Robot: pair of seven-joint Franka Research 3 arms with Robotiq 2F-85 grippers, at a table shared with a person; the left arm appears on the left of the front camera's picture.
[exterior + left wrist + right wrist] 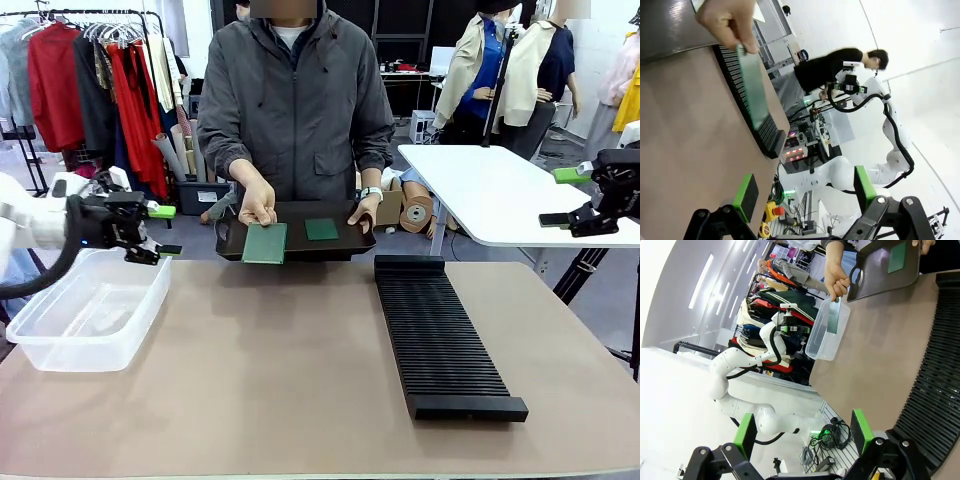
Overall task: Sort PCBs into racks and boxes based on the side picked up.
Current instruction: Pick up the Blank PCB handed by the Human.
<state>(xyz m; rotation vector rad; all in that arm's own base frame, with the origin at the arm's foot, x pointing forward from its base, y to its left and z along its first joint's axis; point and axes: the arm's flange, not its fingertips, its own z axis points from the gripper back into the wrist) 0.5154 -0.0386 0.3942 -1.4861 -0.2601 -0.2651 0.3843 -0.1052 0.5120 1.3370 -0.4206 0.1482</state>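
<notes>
**Cut off and covered**

The left wrist view's top edge cuts off the person's hand [727, 22]; the green board [754, 90] it holds covers part of the rack [774, 140]. In front, that board hides the tray's [350, 246] near-left rim.

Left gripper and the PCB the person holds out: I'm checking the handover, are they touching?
Apart. The front view shows the open left gripper by the clear box, a wide gap short of the PCB in the person's hand.
</notes>
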